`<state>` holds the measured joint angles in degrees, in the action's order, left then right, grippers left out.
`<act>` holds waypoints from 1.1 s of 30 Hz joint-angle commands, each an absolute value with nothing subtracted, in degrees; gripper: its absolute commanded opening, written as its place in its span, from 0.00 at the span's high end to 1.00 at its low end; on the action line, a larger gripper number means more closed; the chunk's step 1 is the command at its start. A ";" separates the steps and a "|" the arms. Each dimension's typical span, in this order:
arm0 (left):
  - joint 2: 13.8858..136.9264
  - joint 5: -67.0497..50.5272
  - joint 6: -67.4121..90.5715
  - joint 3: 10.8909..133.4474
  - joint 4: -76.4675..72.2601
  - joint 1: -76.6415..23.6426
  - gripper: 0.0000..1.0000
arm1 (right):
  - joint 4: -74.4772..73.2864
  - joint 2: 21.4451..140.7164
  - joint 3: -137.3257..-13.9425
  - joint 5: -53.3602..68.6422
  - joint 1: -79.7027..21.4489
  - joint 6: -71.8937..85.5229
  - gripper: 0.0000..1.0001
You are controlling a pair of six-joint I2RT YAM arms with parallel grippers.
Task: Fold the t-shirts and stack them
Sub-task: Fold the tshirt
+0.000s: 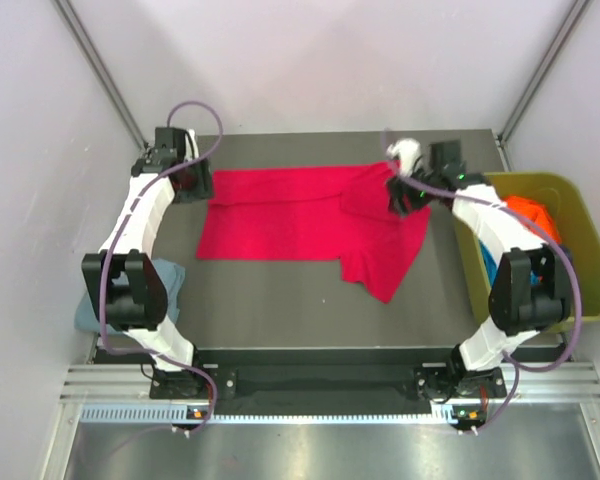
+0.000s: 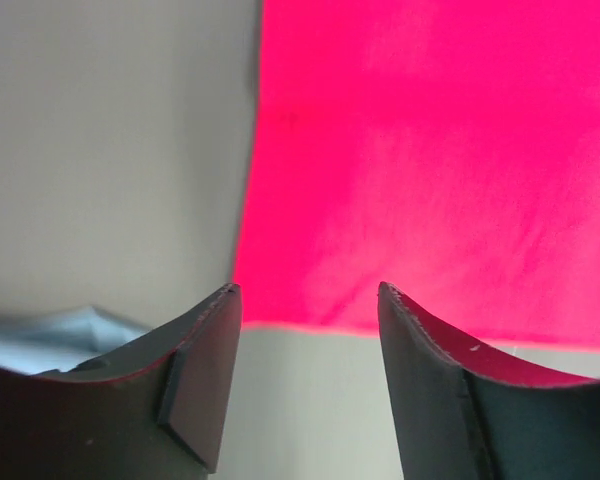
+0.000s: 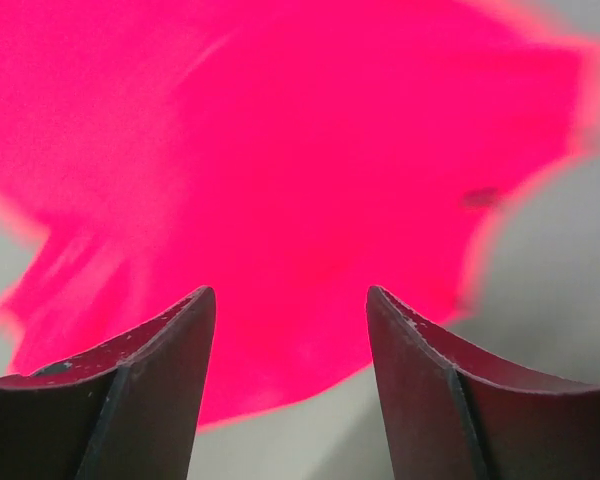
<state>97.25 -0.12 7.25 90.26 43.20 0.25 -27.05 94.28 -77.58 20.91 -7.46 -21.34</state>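
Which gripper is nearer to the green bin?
Right. The right gripper hovers over the red t-shirt close to the bin; the left gripper is at the shirt's opposite end.

Lab test cell: white panels [image 1: 280,60], aluminium rail [image 1: 320,385]

The dark grey flat tabletop [image 1: 280,300] carries a crimson red cloth t-shirt [image 1: 280,215] spread across its far half, from about 10 o'clock to 2 o'clock. One rumpled part of it trails down toward 4 o'clock. A muted grey-blue crumpled cloth t-shirt [image 1: 174,276] lies at the 8 o'clock edge.
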 commanded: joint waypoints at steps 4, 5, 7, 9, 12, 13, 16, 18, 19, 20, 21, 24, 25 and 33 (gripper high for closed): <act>94.40 -2.72 12.92 82.01 46.67 0.26 0.43 | -34.63 82.98 -62.33 26.46 -21.16 -39.36 0.41; 93.79 -3.86 12.83 80.87 46.06 0.18 0.43 | -34.28 80.45 -59.44 25.76 -22.75 -39.46 0.42; 92.91 -6.50 12.92 79.64 45.18 0.18 0.45 | -34.71 78.58 -57.49 25.40 -26.71 -40.42 0.43; 92.11 -6.59 13.62 78.40 44.04 0.18 0.46 | -35.24 76.21 -54.07 23.04 -30.56 -42.00 0.44; 90.53 -6.15 14.06 76.82 43.33 0.18 0.45 | -35.24 73.74 -50.02 19.96 -33.91 -44.29 0.45; 89.48 -5.72 14.24 76.38 43.24 0.09 0.45 | -35.68 73.22 -49.23 19.26 -34.62 -45.34 0.45; 87.72 -5.71 15.38 74.10 44.20 0.18 0.46 | -36.21 71.20 -46.50 17.41 -36.30 -46.66 0.46; 87.10 -6.24 15.56 72.16 44.73 0.26 0.46 | -36.39 70.14 -44.83 16.00 -37.52 -47.11 0.47; 86.66 -6.41 15.64 71.64 45.08 0.18 0.46 | -36.39 69.79 -44.30 15.74 -37.70 -47.28 0.47; 86.40 -6.94 15.64 71.11 45.09 0.18 0.46 | -36.21 69.61 -43.86 15.21 -37.88 -47.29 0.47; 86.22 -7.03 15.73 71.02 45.26 0.26 0.46 | -36.04 69.61 -42.99 14.34 -38.14 -47.29 0.48; 85.61 -7.38 16.00 71.72 45.26 0.18 0.46 | -35.07 69.35 -41.05 12.66 -38.58 -47.90 0.49; 85.26 -7.38 16.00 71.81 45.18 0.18 0.46 | -34.72 69.08 -40.61 12.22 -38.67 -48.25 0.50; 85.69 -7.64 16.26 73.04 45.44 0.18 0.46 | -30.59 71.19 -37.79 10.64 -39.55 -48.34 0.53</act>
<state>87.68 -6.68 15.16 71.44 45.95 0.23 -34.74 70.87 -38.02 11.46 -38.26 -47.42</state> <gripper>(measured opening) 0.537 0.475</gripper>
